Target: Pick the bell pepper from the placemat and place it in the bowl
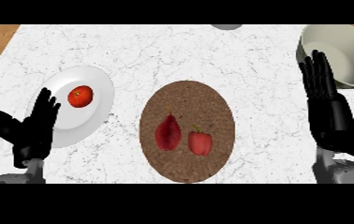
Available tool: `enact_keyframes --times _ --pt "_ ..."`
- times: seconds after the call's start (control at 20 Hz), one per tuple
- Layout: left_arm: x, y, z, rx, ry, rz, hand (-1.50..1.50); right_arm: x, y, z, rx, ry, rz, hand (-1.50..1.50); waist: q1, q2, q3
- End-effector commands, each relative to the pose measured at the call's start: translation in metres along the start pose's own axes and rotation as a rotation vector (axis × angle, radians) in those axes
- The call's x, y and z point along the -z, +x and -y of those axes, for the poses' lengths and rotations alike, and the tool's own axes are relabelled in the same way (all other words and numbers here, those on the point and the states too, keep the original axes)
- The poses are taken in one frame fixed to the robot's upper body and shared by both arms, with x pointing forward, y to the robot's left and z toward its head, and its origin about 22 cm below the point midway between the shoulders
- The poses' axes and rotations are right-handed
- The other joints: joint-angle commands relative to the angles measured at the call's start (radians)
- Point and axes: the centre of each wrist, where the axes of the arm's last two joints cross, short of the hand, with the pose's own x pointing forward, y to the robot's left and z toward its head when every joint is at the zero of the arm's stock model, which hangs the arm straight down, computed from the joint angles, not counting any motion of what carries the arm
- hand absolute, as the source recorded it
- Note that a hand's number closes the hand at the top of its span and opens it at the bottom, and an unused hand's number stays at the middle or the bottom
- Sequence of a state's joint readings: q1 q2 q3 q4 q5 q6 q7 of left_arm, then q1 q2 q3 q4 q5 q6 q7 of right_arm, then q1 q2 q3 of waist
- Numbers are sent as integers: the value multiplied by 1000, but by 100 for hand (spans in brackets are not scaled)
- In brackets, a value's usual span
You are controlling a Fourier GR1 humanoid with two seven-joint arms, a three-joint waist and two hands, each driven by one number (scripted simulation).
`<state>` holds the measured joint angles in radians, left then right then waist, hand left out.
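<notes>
A round brown placemat lies in the middle of the marble counter. On it sit a red bell pepper with a green stem and, to its left, a darker pointed red pepper. The pale bowl stands at the far right, partly cut off by the view's edge. My right hand is open with fingers up, right beside the bowl and well right of the placemat. At the lower left my left hand rests open, overlapping the edge of a white plate.
The white plate at the left holds a red tomato. A grey round object peeks in at the top edge. A strip of wood shows beyond the counter's top left corner.
</notes>
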<state>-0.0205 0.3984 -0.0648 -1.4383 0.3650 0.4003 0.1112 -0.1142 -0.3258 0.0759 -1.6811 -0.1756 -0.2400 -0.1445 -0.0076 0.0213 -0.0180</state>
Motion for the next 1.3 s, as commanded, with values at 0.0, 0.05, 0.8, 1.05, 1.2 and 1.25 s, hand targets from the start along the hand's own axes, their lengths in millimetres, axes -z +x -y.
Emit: enact_keyframes --times 0.0,0.05,0.8,1.05,1.2,1.25 --pt "6 12 6 59 -38 66 0 15 -5 7 22 150 -33 150 13 -18 19" --pt "13 30 15 81 -54 120 0 10 -3 -19 76 271 -27 150 13 -16 19" --pt "7 88 56 265 -194 391 0 37 -3 34 -205 699 193 -150 3 -24 18" --pt "3 64 59 258 -189 366 0 56 45 17 -456 843 134 -150 5 -27 16" --pt "5 88 57 275 -195 396 0 56 61 -18 -621 874 127 -150 15 -27 16" --pt "8 77 69 273 -202 380 0 50 59 -24 -649 914 95 -150 4 -24 16"
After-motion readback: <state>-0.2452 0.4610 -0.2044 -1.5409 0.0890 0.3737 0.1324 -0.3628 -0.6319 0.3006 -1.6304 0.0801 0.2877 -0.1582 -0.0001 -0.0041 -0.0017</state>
